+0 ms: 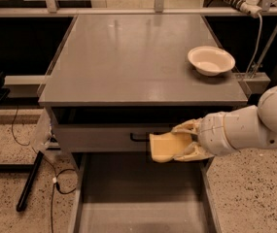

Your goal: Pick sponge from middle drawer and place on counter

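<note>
The pale yellow sponge (166, 146) hangs in the air in front of the upper drawer front, above the open middle drawer (138, 198). My gripper (185, 141) comes in from the right on a white arm and is shut on the sponge's right side, one finger (185, 126) above and one below. The middle drawer is pulled out, its grey floor bare. The grey counter (133, 57) lies above and behind the sponge.
A cream round bowl (211, 60) stands on the counter's right side. The upper drawer front with a black handle (139, 138) is just behind the sponge. Cables and a black stand leg (28, 181) lie on the speckled floor at left.
</note>
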Action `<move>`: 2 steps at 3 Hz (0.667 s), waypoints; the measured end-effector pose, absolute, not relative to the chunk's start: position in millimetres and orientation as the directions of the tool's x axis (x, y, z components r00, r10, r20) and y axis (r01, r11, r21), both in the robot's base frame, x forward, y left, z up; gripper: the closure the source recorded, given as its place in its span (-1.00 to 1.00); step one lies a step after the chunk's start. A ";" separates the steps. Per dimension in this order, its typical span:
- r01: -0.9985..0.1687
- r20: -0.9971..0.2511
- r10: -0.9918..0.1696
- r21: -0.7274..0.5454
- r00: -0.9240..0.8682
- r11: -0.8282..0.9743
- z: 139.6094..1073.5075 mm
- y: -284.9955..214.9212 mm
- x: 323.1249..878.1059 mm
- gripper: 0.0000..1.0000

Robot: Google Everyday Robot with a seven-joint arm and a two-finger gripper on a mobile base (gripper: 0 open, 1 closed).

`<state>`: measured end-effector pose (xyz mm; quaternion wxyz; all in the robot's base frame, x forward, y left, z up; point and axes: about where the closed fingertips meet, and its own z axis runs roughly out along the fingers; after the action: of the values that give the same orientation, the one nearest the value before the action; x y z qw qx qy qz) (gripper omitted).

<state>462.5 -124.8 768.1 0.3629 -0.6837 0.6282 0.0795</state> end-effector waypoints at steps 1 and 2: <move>-0.912 -0.565 -0.799 -0.407 0.203 0.056 769.6 -122.5 453.6 1.00; -0.880 -0.540 -0.797 -0.475 0.271 0.023 810.7 -105.9 457.5 1.00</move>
<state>457.5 -105.9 810.7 0.3870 -0.6968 0.6015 0.0532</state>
